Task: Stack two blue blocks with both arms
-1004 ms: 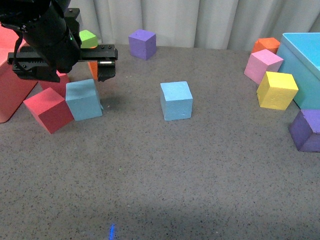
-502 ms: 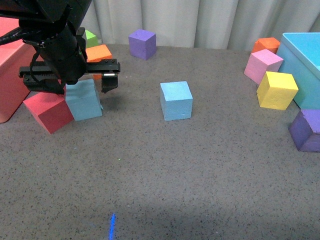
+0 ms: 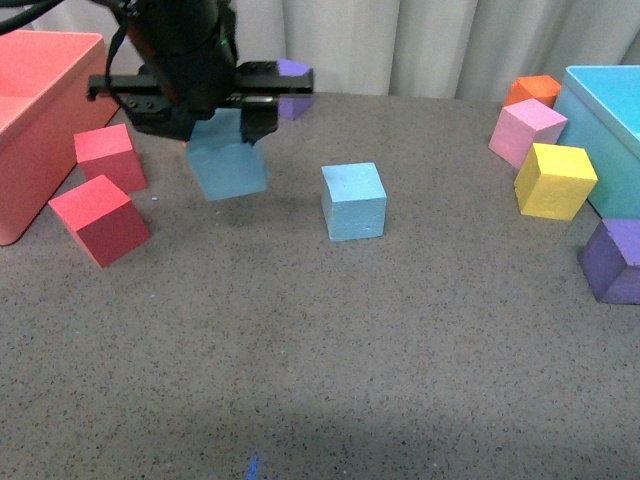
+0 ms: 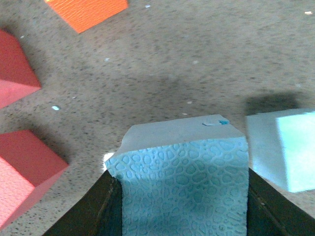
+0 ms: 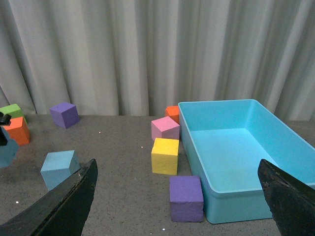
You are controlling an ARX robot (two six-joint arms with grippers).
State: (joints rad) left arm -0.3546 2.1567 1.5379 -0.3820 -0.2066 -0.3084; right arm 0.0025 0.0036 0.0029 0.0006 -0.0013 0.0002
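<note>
My left gripper (image 3: 228,128) is shut on one blue block (image 3: 228,165), holding it tilted and lifted off the table, left of the second blue block (image 3: 353,201), which rests on the grey table. In the left wrist view the held blue block (image 4: 184,182) fills the space between the black fingers (image 4: 106,206), and the other blue block (image 4: 285,147) lies beside it. My right gripper (image 5: 179,196) is open, high above the table's right side, and does not show in the front view. It sees the resting blue block (image 5: 59,168) far off.
Two red cubes (image 3: 100,220) and a red bin (image 3: 30,150) sit at the left. A purple cube (image 3: 295,85) is at the back. Orange (image 3: 530,90), pink (image 3: 525,130), yellow (image 3: 553,180) and purple (image 3: 615,262) cubes crowd beside the turquoise bin (image 3: 610,120) at the right.
The left gripper closed on the blue block beside the red cube, lifted it and carried it right toward the other blue block. The red cube has not moved.
</note>
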